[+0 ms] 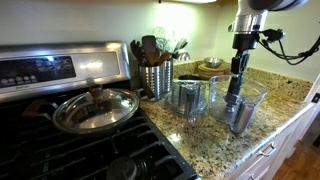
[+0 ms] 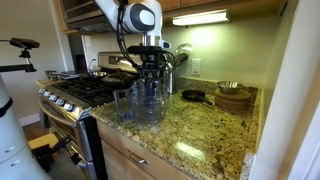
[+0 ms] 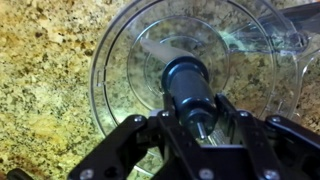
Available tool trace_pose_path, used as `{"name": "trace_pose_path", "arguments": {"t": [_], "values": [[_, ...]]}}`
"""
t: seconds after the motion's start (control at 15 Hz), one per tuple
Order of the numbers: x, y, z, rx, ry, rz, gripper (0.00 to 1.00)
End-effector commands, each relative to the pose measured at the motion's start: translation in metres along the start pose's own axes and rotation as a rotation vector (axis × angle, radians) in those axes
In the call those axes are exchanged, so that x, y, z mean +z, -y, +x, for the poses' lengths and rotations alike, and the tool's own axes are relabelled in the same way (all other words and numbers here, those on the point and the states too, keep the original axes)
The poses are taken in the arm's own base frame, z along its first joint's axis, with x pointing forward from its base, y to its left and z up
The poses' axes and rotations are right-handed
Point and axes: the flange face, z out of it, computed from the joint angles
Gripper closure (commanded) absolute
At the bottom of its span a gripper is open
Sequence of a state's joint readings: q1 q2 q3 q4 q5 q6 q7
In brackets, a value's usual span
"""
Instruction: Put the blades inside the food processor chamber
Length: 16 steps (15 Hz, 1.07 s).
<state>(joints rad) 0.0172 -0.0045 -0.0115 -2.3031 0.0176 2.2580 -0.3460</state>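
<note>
In an exterior view the claw (image 1: 240, 68) hangs straight over the clear bowl (image 1: 254, 92) on the bench (image 1: 288, 100), clamped on the top of the blades (image 1: 236, 92). The shaft is upright, with its lower end looking to be below the rim. A narrower clear container (image 1: 188, 97) sits just beside the bowl, with the steel utensil holder (image 1: 155, 78) behind it, and neither is in the drop path. In an exterior view from the other side, the claw (image 2: 150, 68) lines up over the bowl (image 2: 160, 106) too, and a dark little pan (image 2: 192, 96) sits well apart. The wrist view looks right down the blades (image 3: 188, 85), long axis pointing at the bowl's middle. The claw (image 3: 200, 125) has fingers (image 3: 165, 128) snug on either side and the bowl rim (image 3: 108, 62) rings it all. So the move looks like straight down. Can't tell if the shaft is seated on the bottom.
</note>
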Motion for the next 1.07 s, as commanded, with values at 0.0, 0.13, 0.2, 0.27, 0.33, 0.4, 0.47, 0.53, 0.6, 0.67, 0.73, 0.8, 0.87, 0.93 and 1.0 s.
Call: {"name": "trace_pose_path", "arguments": {"t": [0.0, 0.13, 0.2, 0.27, 0.33, 0.4, 0.47, 0.53, 0.6, 0.67, 0.73, 0.8, 0.87, 0.93, 1.0], "values": [[0.015, -0.013, -0.008, -0.003, -0.028, 0.029, 0.81], [0.024, -0.018, -0.011, -0.003, -0.013, 0.036, 0.81], [0.025, -0.02, -0.012, 0.001, -0.013, 0.041, 0.81], [0.026, -0.021, -0.013, 0.002, -0.015, 0.045, 0.81], [0.026, -0.022, -0.013, 0.004, -0.017, 0.048, 0.81], [0.027, -0.023, -0.013, 0.006, -0.019, 0.05, 0.81], [0.027, -0.023, -0.013, 0.005, -0.02, 0.053, 0.81], [0.026, -0.022, -0.013, 0.001, -0.022, 0.052, 0.81], [0.024, -0.02, -0.013, -0.006, -0.025, 0.049, 0.81], [0.022, -0.018, -0.013, -0.013, -0.027, 0.045, 0.81], [0.02, -0.015, -0.013, -0.022, -0.03, 0.039, 0.81], [0.018, -0.011, -0.013, -0.032, -0.033, 0.031, 0.81], [0.017, -0.008, -0.013, -0.038, -0.029, 0.023, 0.81], [0.017, -0.006, -0.013, -0.047, -0.031, 0.019, 0.81], [0.017, -0.001, -0.013, -0.052, -0.027, 0.01, 0.81]]}}
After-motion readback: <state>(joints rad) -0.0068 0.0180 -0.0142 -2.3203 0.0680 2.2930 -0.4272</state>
